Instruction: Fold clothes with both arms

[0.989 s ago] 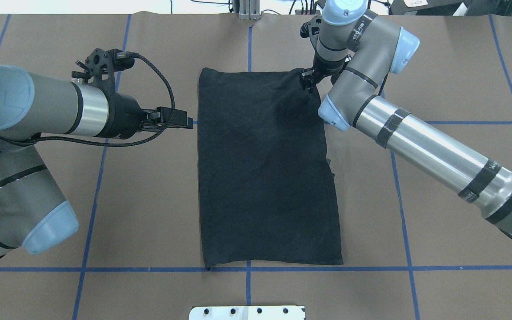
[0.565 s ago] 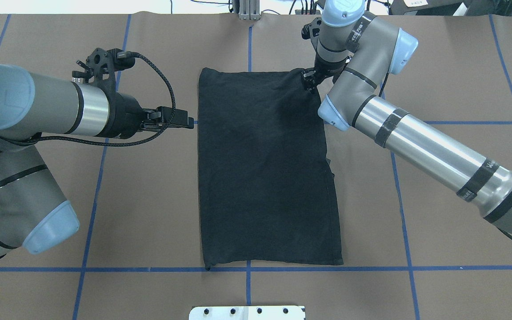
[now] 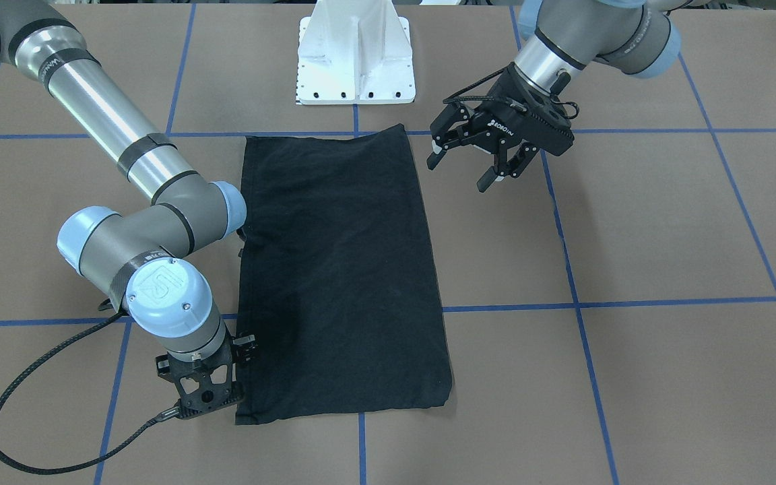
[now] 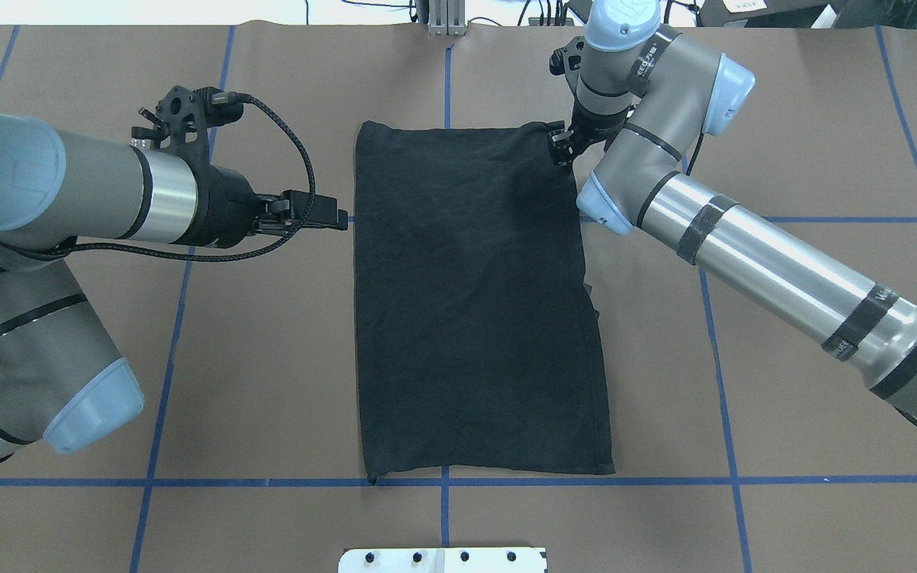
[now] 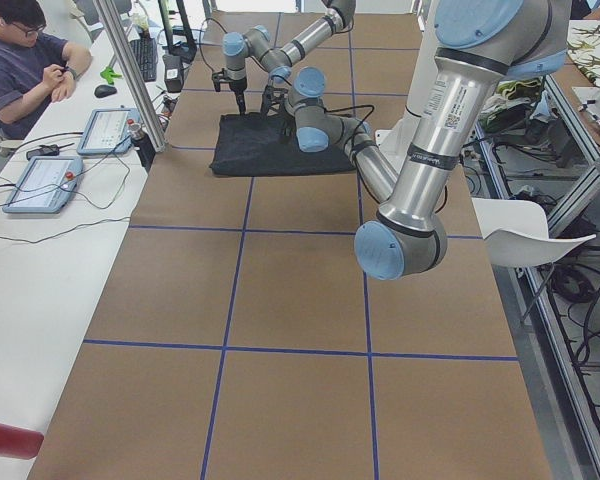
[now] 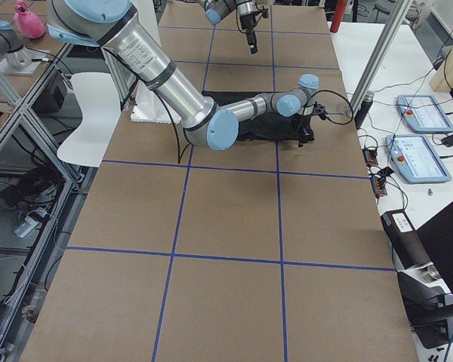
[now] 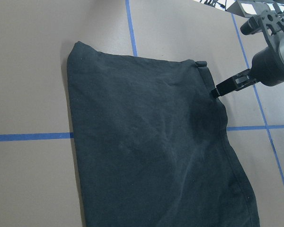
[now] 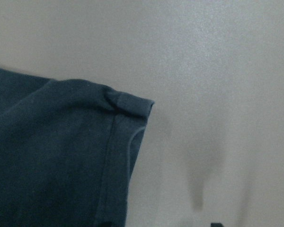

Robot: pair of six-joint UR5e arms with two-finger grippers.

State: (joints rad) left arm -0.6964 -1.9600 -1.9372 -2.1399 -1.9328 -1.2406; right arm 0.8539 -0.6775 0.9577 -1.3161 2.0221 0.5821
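Left arm (image 4: 68,191) comes in high over the brown paper-covered table (image 4: 267,358), a braided black cable looped over its wrist. The left gripper (image 3: 459,172) points down at a tilt toward the cloth, fingers spread wide with nothing between them; it sits near the left long edge of the T-shirt (image 4: 474,302) but clear of it, level with the shirt's far half. The shirt lies mid-table, folded to one long narrow rectangle, plain black side up, mostly flat with faint creases. Its near hem runs along a blue tape line (image 4: 665,480), its far edge lies short of the table's back. A small tuck of fabric pokes out about midway down the right long edge. The right gripper (image 4: 560,151) points down at the far right corner of the shirt, just at the cloth's edge. The right wrist view shows that corner, with a small turned-over flap, lying loose on the paper and not between the jaws; two separate finger shadows fall on the bare paper beside it, so the jaws read as released. Whether a fingertip touches cloth cannot be told. Right arm (image 4: 761,263) stretches diagonally back to the right.
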